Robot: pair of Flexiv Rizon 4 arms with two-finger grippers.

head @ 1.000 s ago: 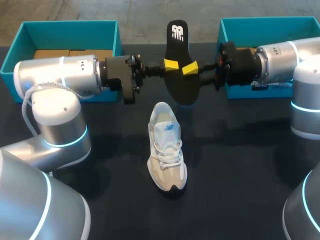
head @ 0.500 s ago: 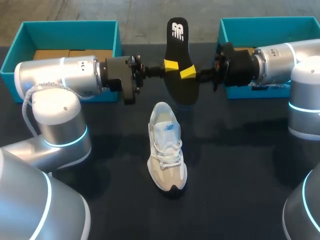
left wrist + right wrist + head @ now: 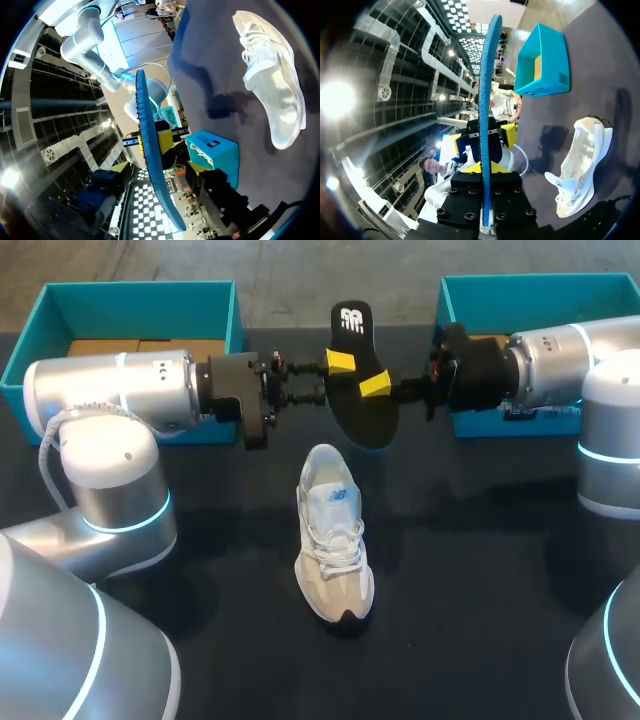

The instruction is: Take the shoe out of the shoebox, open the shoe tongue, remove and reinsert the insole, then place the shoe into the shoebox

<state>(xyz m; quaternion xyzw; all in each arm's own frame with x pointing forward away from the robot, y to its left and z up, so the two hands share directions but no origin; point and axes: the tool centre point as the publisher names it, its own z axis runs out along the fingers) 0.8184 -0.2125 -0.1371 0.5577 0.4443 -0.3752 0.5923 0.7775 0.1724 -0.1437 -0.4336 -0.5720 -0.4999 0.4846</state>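
Right hand (image 3: 378, 386) and left hand (image 3: 338, 363) meet in the air over the dark worktop (image 3: 480, 590), just beyond the white sneaker (image 3: 335, 540).

Sneaker: nearest item, upright on its sole at mid-worktop, black-tipped toe toward the robot, heel away, laces slack, free of both hands.

Both forearms lie level, entering from opposite sides, wrists facing each other.

Right hand: fingers closed on the black insole (image 3: 358, 380) from both faces, near its middle.

Left hand: fingers spread, one yellow tip on each side of the insole; the right wrist view shows a gap at each tip.

Insole: held clear of the worktop, tilted, logo-printed heel end farthest from the robot, underside blue.

Farthest back, the left teal box (image 3: 215, 300) holds brown cardboard; the right teal box (image 3: 560, 285) sits behind the right arm.
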